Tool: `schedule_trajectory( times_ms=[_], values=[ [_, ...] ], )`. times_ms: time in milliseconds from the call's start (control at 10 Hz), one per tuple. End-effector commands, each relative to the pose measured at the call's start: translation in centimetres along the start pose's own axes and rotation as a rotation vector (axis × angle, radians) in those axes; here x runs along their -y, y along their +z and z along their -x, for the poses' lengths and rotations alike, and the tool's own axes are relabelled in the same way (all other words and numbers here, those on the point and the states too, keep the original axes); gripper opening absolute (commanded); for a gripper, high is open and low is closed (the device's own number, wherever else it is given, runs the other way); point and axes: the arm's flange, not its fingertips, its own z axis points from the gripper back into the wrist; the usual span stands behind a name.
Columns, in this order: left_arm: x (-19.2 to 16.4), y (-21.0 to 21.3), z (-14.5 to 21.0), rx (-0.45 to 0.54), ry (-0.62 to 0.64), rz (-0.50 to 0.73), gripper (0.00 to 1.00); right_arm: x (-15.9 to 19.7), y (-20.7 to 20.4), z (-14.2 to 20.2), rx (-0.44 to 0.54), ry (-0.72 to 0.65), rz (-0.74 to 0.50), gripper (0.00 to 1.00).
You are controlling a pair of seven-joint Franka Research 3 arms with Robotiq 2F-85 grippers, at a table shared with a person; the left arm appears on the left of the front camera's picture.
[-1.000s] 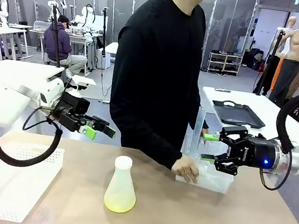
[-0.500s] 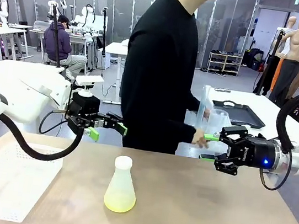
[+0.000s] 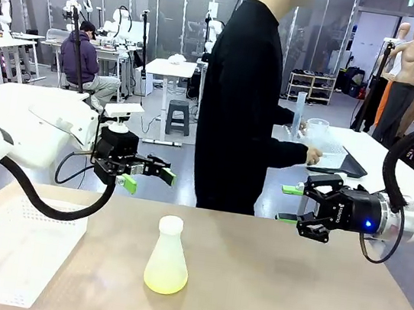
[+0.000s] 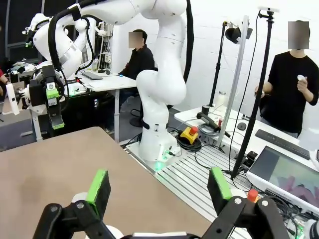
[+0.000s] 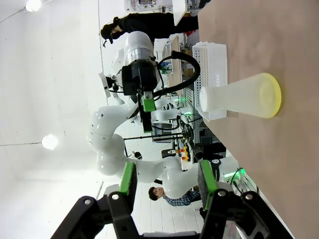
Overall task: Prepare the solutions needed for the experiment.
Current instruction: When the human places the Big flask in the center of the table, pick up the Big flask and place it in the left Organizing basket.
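Flask (image 3: pixel 167 261) with solutions (image 3: pixel 165 279) standing free, likely parked for pickup. Above-left of flask: left gripper (image 3: pixel 148 180), spread wide, empty. Right of flask: right gripper (image 3: pixel 287 203), half spread, empty, seemingly waiting.

The front view faces the person (image 3: pixel 247 114) across the table (image 3: pixel 288 290); the rolled right wrist view shares its flask (image 3: pixel 167 261).

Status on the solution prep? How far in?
Done: a flask with a little yellow-green solution stands on the table. In hand: nothing; the left gripper and right gripper hover above it, jaws open and empty, while the person's hand is at clear containers on the back table. Left: likely more mixing; can't tell how much.
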Motion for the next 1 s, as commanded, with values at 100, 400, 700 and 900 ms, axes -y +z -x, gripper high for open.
schedule_trajectory(
  times_ms=[100,400,700,900],
  values=[
    [-1.5,0.7,1.8,0.031,-0.048,-0.051,1.00,0.0,-0.1,0.0,0.007,0.021,-0.015,0.63],
    [-0.9,1.0,3.5,-0.012,-0.119,-0.116,1.00,0.0,-0.1,0.0,0.007,0.021,-0.015,0.63],
    [0.1,1.7,4.5,-0.093,-0.112,-0.197,1.00,0.0,-0.1,0.0,0.007,0.021,-0.015,0.63],
    [-0.5,1.6,6.0,-0.070,-0.084,-0.182,1.00,0.0,-0.1,0.0,0.007,0.021,-0.015,0.63]
  ],
)
